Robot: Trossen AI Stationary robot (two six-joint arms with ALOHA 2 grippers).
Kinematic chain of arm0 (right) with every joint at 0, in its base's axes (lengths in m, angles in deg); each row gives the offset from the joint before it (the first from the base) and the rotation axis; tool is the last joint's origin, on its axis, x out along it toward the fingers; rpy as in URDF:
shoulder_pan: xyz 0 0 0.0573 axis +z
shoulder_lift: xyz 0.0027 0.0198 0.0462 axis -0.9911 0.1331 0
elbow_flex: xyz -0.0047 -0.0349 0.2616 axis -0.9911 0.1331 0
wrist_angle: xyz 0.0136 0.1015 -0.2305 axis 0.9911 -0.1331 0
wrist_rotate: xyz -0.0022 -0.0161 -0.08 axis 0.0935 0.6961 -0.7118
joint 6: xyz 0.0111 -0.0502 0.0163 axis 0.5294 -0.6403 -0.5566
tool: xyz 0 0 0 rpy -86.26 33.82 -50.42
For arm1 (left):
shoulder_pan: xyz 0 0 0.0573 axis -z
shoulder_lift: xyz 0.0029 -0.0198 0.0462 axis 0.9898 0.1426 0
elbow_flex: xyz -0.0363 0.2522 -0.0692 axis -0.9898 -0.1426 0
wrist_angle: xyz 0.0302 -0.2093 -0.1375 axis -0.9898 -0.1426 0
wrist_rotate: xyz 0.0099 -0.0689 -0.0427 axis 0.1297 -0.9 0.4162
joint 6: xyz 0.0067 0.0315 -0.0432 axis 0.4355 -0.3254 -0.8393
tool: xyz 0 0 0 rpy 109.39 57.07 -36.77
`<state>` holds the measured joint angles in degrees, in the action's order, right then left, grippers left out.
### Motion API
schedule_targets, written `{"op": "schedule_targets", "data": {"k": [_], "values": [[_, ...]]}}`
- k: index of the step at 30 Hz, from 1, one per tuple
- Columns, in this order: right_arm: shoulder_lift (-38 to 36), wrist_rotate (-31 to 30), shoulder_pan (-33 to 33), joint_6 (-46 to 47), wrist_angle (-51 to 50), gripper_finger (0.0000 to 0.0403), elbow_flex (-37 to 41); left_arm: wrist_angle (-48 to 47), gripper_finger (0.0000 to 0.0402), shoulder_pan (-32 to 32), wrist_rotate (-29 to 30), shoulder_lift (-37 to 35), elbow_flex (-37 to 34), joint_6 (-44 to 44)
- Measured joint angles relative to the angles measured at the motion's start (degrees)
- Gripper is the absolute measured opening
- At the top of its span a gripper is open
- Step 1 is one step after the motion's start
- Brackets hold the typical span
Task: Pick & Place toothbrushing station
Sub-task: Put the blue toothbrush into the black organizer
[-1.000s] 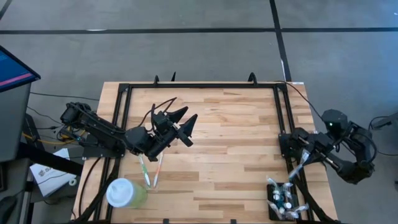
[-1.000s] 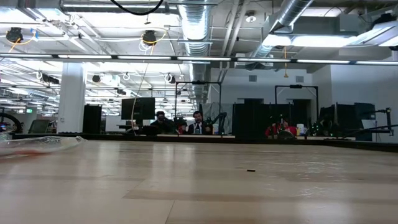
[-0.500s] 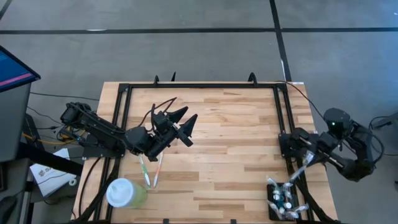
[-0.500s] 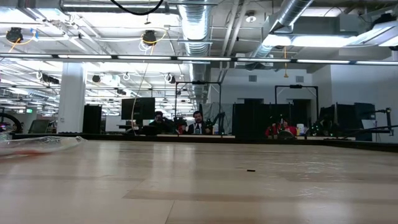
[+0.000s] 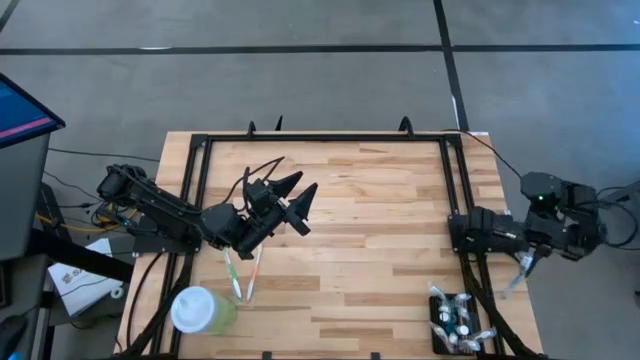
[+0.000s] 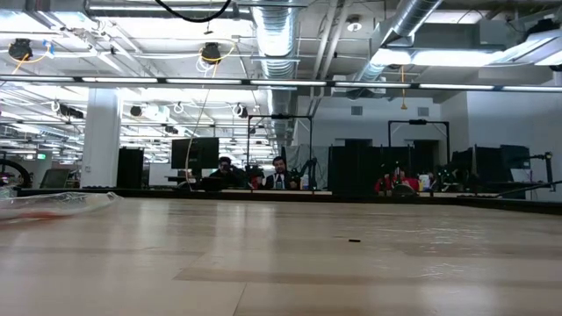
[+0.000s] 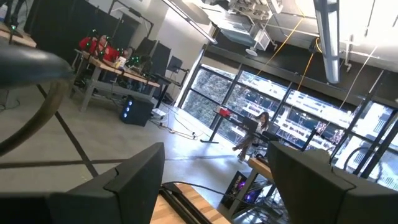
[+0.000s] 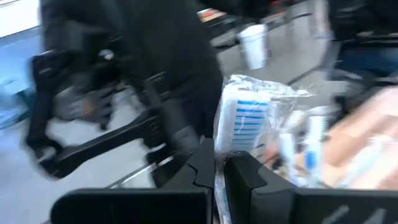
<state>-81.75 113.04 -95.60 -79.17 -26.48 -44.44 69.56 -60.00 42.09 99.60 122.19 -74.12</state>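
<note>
Black holder [image 5: 455, 322] on worktop [image 5: 380, 220] just beside right gripper [image 5: 522, 266] | right gripper clamped on wrapped toothbrush [image 8: 239, 118] | left gripper [image 5: 298, 192] apart, empty

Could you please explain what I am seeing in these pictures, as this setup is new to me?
These are two robot arms at a wooden table. One picture looks straight down, one looks level across the tabletop, and each wrist carries a camera. The left end effector is open and empty above the table. The right end effector, by the right edge, is shut on a wrapped toothbrush. On the table lie a black holder, a green cup and two loose toothbrushes.
</note>
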Motion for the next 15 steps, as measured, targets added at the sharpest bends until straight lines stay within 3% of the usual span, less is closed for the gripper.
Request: {"op": "schedule_targets", "data": {"k": [6, 12, 15], "values": [[0.0, -1.0, 6.7, 2.1, 8.5, 0.0004, 0.0, -0.1, 0.0278, 0.0, 0.0, 0.0, 0.0, -4.2], [0.2, -6.4, 4.9, 6.2, 24.9, 0.0005, 2.5, -0.5, 0.0278, 0.3, 0.0, 0.0, 0.0, -6.7], [0.2, -6.2, 3.2, 6.8, 27.7, 0.0005, 4.9, -1.2, 0.0278, 0.7, 0.0, 0.0, 0.0, -7.8]]}}
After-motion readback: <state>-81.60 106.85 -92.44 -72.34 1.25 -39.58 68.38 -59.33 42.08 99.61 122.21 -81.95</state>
